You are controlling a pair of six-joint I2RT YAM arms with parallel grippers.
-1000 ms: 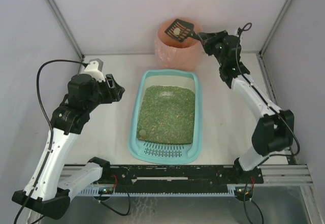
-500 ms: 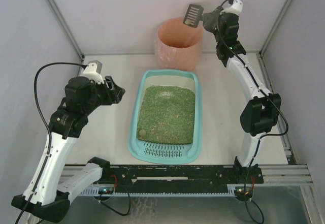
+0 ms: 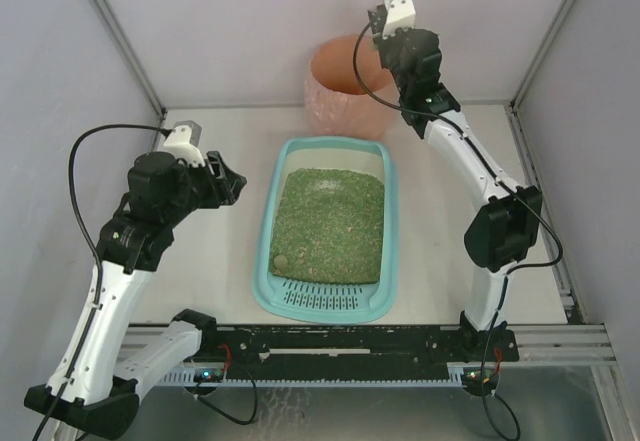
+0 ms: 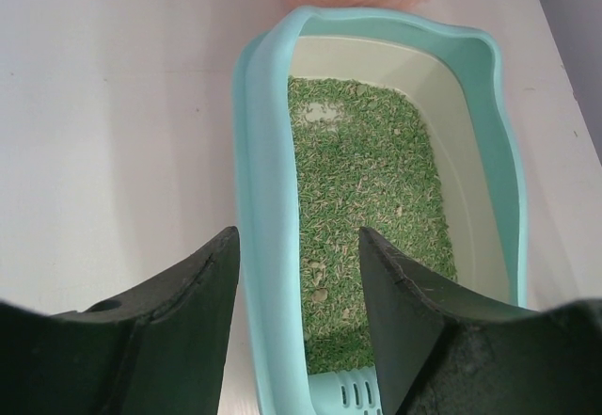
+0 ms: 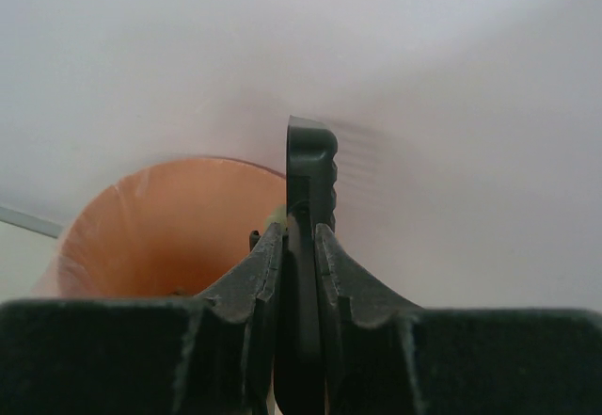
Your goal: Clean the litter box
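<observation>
The teal litter box (image 3: 392, 223) lies mid-table, filled with green-brown granules and with its slotted grate (image 3: 322, 302) at the near end. A small round clump (image 3: 281, 261) sits in the litter by the grate. My left gripper (image 3: 232, 176) hovers open just left of the box; in its wrist view the box's left rim (image 4: 268, 246) shows between its fingers (image 4: 298, 236). My right gripper (image 5: 301, 231) is raised over the pink-orange bin (image 3: 340, 86) and shut on the black scoop (image 5: 311, 166), which is turned on edge. A small pale lump (image 5: 276, 215) shows beside the scoop.
The bin stands against the back wall, just beyond the box's far end. Grey walls and metal posts close in the table on the left, right and back. A black rail (image 3: 340, 341) carrying both arm bases runs along the near edge.
The right arm lifted and rolled its wrist over the bin, turning the scoop from flat to on edge; the clump still shows against it. The left arm barely moved.
</observation>
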